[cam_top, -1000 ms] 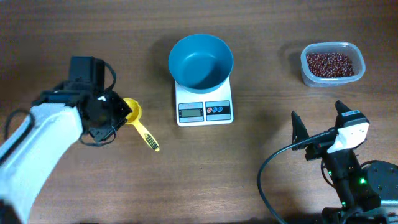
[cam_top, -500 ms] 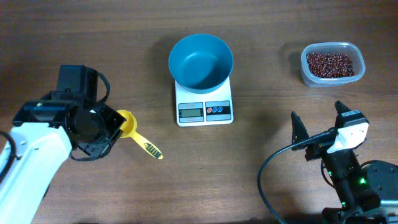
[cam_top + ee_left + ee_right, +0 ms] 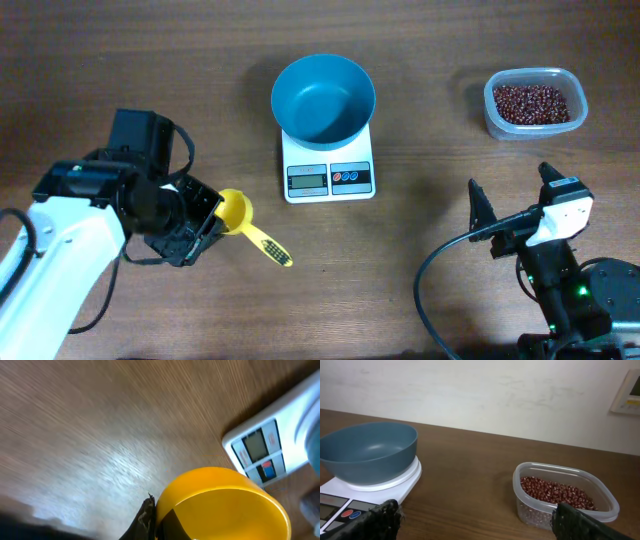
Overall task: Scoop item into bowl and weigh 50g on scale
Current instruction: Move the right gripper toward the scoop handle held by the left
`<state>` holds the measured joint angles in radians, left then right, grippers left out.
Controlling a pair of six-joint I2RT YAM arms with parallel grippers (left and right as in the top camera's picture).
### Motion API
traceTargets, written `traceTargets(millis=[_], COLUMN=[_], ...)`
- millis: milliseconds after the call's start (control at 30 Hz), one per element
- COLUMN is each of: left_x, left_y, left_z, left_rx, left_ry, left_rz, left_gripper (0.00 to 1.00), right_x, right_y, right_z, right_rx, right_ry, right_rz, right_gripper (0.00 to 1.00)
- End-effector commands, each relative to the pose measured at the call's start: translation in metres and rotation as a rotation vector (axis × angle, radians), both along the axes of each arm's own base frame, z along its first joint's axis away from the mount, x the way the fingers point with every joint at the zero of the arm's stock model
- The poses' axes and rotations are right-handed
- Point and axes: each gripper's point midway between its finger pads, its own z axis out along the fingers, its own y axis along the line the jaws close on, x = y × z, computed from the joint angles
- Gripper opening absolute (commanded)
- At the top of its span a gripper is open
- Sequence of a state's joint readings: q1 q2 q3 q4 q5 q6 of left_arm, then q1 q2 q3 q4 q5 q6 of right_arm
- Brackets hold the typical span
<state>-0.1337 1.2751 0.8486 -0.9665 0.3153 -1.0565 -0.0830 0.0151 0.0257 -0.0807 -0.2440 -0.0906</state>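
The empty teal bowl [image 3: 323, 97] sits on the white scale [image 3: 328, 170]; both also show in the right wrist view, bowl [image 3: 367, 451] and scale [image 3: 350, 497]. The reddish-brown beans [image 3: 532, 103] fill a clear tub [image 3: 497, 118] at the far right, seen also in the right wrist view [image 3: 555, 494]. My left gripper [image 3: 208, 222] is shut on the cup of a yellow scoop [image 3: 238, 215], left of the scale; the scoop's cup [image 3: 225, 505] shows at the bottom of the left wrist view. My right gripper [image 3: 515, 195] is open and empty near the front right.
The scoop's handle [image 3: 270, 247] points to the front right over the wooden table. The scale's display and buttons [image 3: 257, 450] show at the left wrist view's right edge. A pale wall [image 3: 480, 395] stands behind the table.
My left gripper has carried the yellow scoop to the right and toward the front, closer to the scale. The right arm has not moved.
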Motion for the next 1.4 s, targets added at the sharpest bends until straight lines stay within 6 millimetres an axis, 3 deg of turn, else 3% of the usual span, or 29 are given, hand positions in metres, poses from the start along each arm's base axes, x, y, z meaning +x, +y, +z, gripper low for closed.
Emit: traceTargets(millis=[0,133,233,400,533,867,967,1033,1133,1167,1200,1233,1367], left_x=[-0.005,-0.009,-0.013,-0.025,-0.038,-0.038,-0.038,-0.038,-0.038,-0.038,-0.038,-0.038,-0.037], left_y=[-0.015,-0.015,-0.032,-0.032,-0.050,-0.050,-0.050,-0.050,-0.049,-0.047,-0.047,-0.047,-0.045], left_z=[0.006,0.005,0.014,0.013,0.026,0.026,0.026,0.026,0.025,0.024,0.024,0.024,0.022], left_rx=[-0.089,-0.094,-0.219,-0.215,-0.341,-0.342,-0.342,-0.342,-0.332,-0.320,-0.321,-0.322,-0.312], left_ry=[0.018,0.051,0.138,0.176,0.245,0.249,0.249,0.249,0.247,0.245,0.251,0.269,0.335], left_rz=[-0.011,0.022,0.147,0.119,0.103,0.104,0.104,0.104,0.106,0.108,0.121,0.154,0.291], left_gripper=[0.00,0.00,0.00,0.00,0.00,0.00,0.00,0.00,0.00,0.00,0.00,0.00,0.00], right_x=[0.000,-0.001,-0.001,-0.001,-0.001,-0.002,-0.007,-0.024,-0.064,-0.079,-0.090,-0.091,-0.063], right_y=[0.003,0.012,0.012,0.012,0.012,0.017,0.034,0.068,0.113,0.123,0.129,0.130,0.112], right_z=[-0.003,-0.003,-0.003,-0.003,-0.003,-0.003,-0.002,0.000,0.003,0.008,0.008,0.008,0.008], right_rx=[-0.007,-0.007,-0.007,-0.007,-0.007,0.003,0.431,0.759,0.751,0.856,0.985,1.010,1.190], right_ry=[0.003,0.003,0.003,0.003,0.003,0.002,0.107,0.273,0.414,0.522,0.658,0.684,0.660], right_rz=[0.010,0.047,0.049,0.049,0.049,0.075,0.147,0.331,0.661,0.745,0.776,0.777,0.570], right_gripper=[0.99,0.99,0.99,0.99,0.99,0.99,0.99,0.99,0.99,0.99,0.99,0.99,0.99])
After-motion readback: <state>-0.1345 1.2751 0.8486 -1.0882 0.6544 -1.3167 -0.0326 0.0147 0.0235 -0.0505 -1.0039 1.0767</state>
